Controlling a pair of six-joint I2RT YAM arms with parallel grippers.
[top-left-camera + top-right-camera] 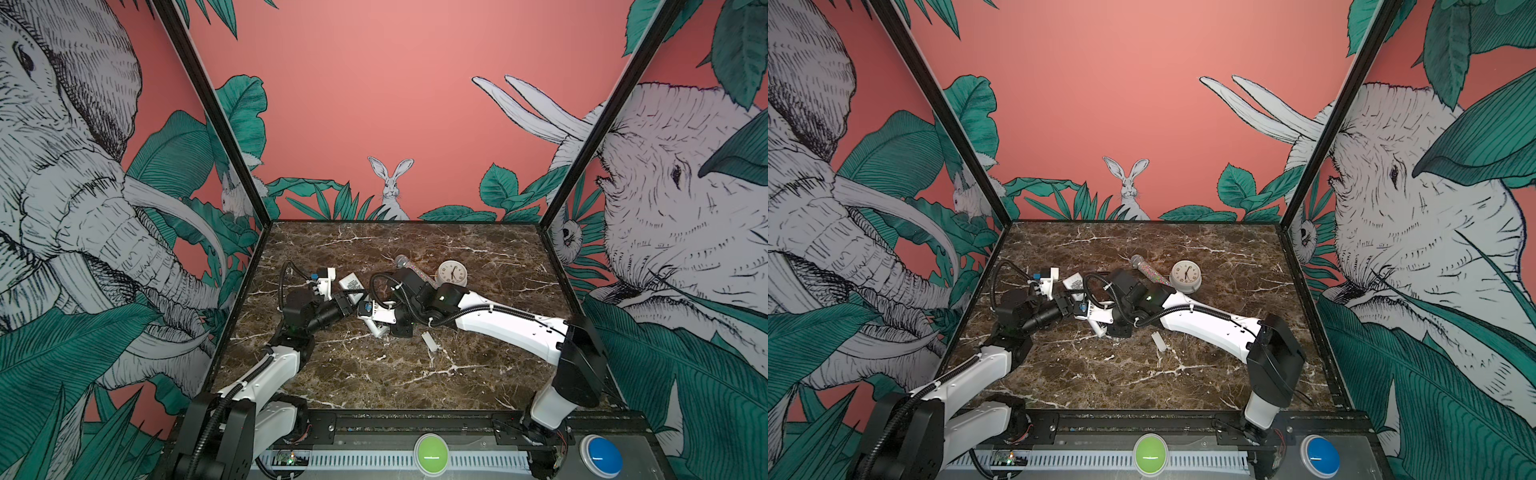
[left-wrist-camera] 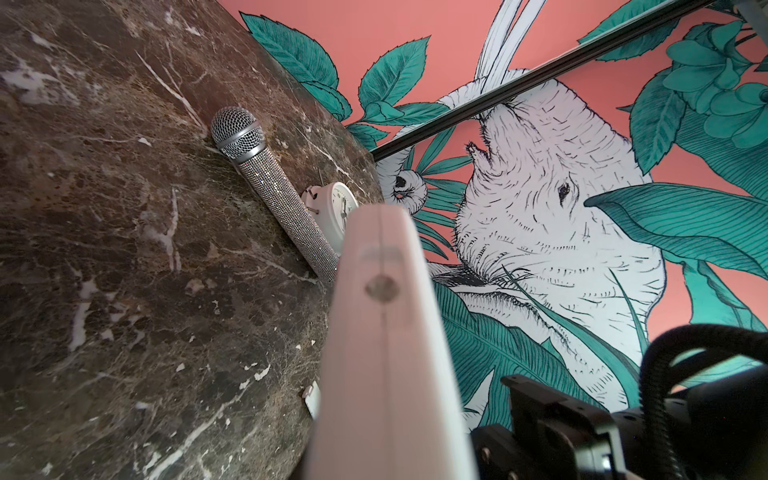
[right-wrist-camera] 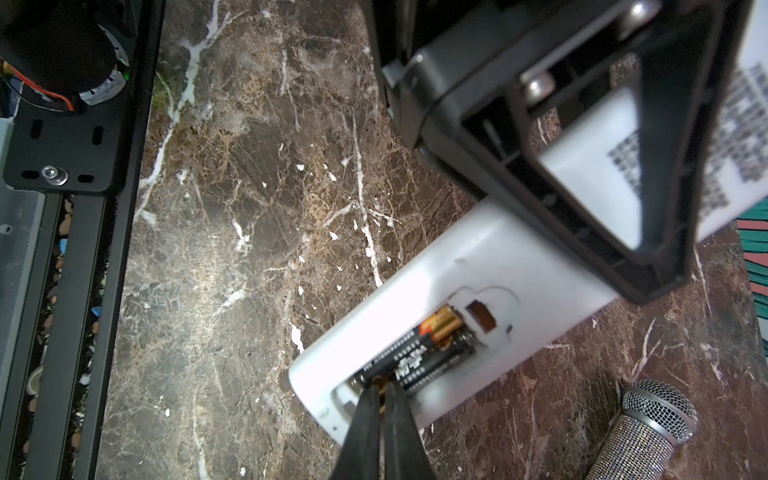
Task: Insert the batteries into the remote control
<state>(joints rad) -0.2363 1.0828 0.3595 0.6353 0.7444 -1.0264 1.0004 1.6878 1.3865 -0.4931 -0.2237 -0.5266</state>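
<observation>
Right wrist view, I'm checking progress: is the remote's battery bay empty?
No, two batteries lie side by side in the open bay of the remote control.

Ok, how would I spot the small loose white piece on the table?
On the brown marble table, look just below the right arm's white forearm in a top view. The small flat white strip lies alone there, touching nothing, far shorter than the remote control.

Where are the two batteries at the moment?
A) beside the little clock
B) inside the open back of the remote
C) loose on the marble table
B: the right wrist view shows both batteries lying side by side in the remote control's open compartment.
</observation>
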